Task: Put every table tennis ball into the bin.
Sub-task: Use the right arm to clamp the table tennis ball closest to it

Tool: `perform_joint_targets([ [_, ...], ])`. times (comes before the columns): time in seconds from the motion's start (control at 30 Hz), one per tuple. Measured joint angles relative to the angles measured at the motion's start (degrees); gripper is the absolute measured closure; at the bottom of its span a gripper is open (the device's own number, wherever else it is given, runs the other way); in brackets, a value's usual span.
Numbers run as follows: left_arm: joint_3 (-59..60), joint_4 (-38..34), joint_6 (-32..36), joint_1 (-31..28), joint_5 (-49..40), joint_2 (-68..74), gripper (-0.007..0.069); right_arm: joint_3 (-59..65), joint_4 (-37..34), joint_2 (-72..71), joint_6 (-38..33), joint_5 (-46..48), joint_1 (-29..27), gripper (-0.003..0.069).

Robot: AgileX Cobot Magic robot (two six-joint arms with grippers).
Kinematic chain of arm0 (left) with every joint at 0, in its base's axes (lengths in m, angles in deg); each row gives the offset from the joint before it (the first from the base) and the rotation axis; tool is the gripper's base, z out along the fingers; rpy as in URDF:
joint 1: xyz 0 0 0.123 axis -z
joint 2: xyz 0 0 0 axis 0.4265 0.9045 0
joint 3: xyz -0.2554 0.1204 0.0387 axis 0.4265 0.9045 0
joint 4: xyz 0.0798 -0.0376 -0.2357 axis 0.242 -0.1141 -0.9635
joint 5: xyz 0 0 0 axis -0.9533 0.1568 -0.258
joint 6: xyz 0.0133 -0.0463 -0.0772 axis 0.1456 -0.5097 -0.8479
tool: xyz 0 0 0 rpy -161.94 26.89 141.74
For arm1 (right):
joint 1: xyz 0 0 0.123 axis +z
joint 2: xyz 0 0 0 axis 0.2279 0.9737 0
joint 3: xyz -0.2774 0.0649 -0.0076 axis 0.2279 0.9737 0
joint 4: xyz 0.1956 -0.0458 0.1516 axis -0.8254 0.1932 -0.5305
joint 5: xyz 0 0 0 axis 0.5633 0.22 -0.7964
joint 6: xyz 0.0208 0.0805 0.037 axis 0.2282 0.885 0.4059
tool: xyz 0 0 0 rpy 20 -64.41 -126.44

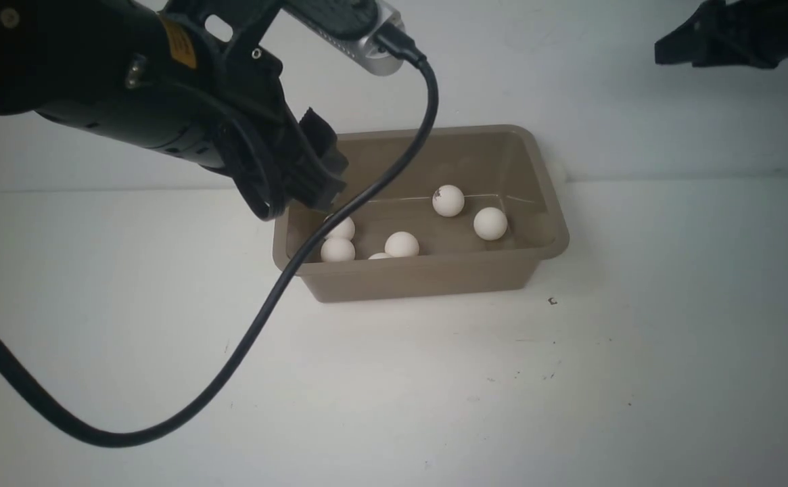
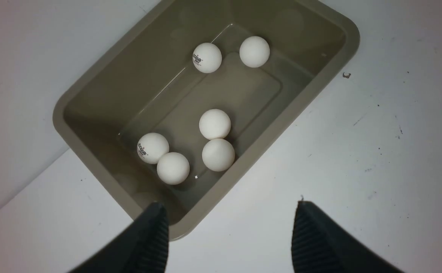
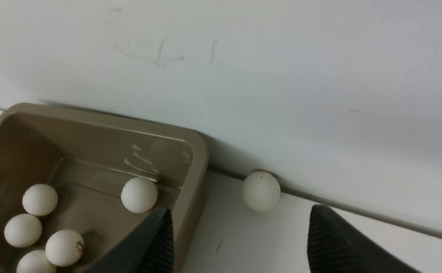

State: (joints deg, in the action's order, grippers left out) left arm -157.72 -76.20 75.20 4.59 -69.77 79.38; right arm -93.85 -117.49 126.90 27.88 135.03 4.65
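The taupe bin (image 1: 427,277) stands at the back of the white table, against the wall. Several white table tennis balls lie in it, one with a dark logo (image 1: 448,201) and another beside it (image 1: 490,223). The left wrist view shows the bin (image 2: 92,91) and the balls, two of them touching (image 2: 218,154). My left gripper (image 2: 230,206) hangs open and empty over the bin's near-left corner. One more ball (image 3: 261,190) rests on the table outside the bin (image 3: 198,163), against the wall. Above and just short of it my right gripper (image 3: 241,211) stands open, empty.
A thick black cable (image 1: 251,338) from the left arm loops down across the table's left front. The wall (image 1: 637,115) rises directly behind the bin. The right arm (image 1: 738,34) shows at the top right. A small dark mark (image 1: 552,301) lies right of the bin.
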Motion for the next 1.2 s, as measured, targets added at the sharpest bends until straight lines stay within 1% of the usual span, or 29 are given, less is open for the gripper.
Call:
perform_joint_targets([
  [0.13, 0.0, 0.0, 0.0, 0.0, 0.1, 0.0, 0.0228, 0.0, -4.3, -1.0, -0.7, -0.8, 0.0, 0.0227],
  [0.2, 0.0, 0.0, 0.2, 0.0, 0.2, 0.0, 0.0228, 0.0, -9.5, -1.1, -1.5, -2.3, 0.0, 0.0227],
  [0.23, 0.0, 0.0, 0.2, 0.0, 0.2, 0.0, 0.0228, 0.0, -9.5, -1.1, -1.5, -2.5, 0.0, 0.0227],
  [0.37, 0.0, 0.0, 0.2, 0.0, 1.1, 0.0, 0.0228, 0.0, -20.6, -1.0, -4.6, -5.4, 0.0, 0.0228],
  [0.43, 0.0, 0.0, 0.2, 0.0, 1.9, 0.0, 0.0228, 0.0, -25.8, -1.0, -7.1, -6.9, 0.0, 0.0228],
  [0.5, 0.0, 0.0, 0.2, 0.0, 2.2, 0.0, 0.0228, 0.0, -29.4, -1.0, -9.1, -9.1, 0.0, 0.0228],
  [0.6, 0.0, 0.0, 0.0, 0.0, 2.2, 0.0, 0.0228, 0.0, -37.8, -1.0, -12.6, -14.2, -0.1, 0.0228],
  [0.63, 0.0, 0.0, -0.4, 0.0, 2.2, 0.0, 0.0228, 0.0, -40.9, -1.0, -15.7, -15.5, -0.5, 0.0228],
  [0.67, 0.0, 0.0, -0.7, 0.0, 2.2, 0.0, 0.0228, 0.0, -42.3, -1.1, -19.2, -16.0, -1.1, 0.023],
  [0.73, 0.0, 0.0, -1.3, 0.0, 2.2, 0.0, 0.0228, 0.1, -42.1, -2.6, -26.2, -16.3, -3.0, 0.0233],
  [0.83, 0.0, 0.0, -1.3, 0.0, 2.2, 0.0, 0.0228, 0.1, -41.2, -5.5, -31.6, -14.0, -6.9, 0.0238],
  [0.9, 0.0, 0.0, -1.3, 0.0, 2.2, 0.0, 0.0228, 0.1, -41.2, -7.6, -32.0, -12.1, -10.0, 0.0239],
  [1.0, 0.0, 0.1, -1.3, 0.0, 2.2, 0.0, 0.0228, 0.1, -40.6, -11.1, -31.7, -7.4, -16.3, 0.0239],
  [1.1, 0.0, 0.1, -1.3, 0.0, 2.2, 0.0, 0.0228, 0.0, -37.2, -13.6, -31.2, -1.8, -20.9, 0.0239],
  [1.2, 0.0, 0.1, -0.9, 0.0, 2.3, 0.0, 0.0228, 0.0, -32.5, -15.2, -29.7, 3.9, -23.7, 0.0239],
])
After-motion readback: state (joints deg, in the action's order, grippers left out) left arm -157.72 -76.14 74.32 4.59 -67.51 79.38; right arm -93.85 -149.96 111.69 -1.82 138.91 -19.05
